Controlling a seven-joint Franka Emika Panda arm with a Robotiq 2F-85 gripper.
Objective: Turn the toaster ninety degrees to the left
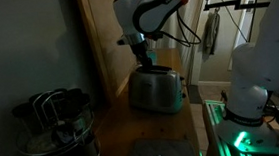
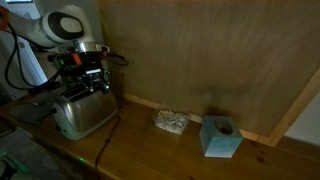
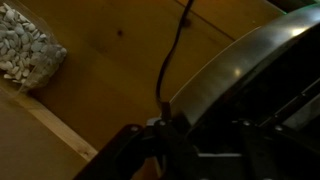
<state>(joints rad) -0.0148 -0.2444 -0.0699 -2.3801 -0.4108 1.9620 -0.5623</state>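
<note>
The shiny silver toaster [image 1: 157, 91] stands on the wooden table by the wooden back wall, and it shows in both exterior views [image 2: 84, 114]. My gripper [image 1: 146, 60] is down on its top, with the fingers [image 2: 85, 87] straddling the upper edge. In the wrist view the toaster's curved metal side [image 3: 240, 70] fills the right half. My dark fingers [image 3: 190, 150] sit against its rim, closed on it. The toaster's black cord [image 3: 170, 55] runs off across the table.
A dark wire spice rack of jars [image 1: 53, 123] stands at the near end of the table. A clear packet of pale pieces [image 2: 170, 122] lies by the wall and also shows in the wrist view [image 3: 25, 50]. A light blue box [image 2: 220, 137] sits beyond it. The cord [image 2: 110, 135] trails over the table front.
</note>
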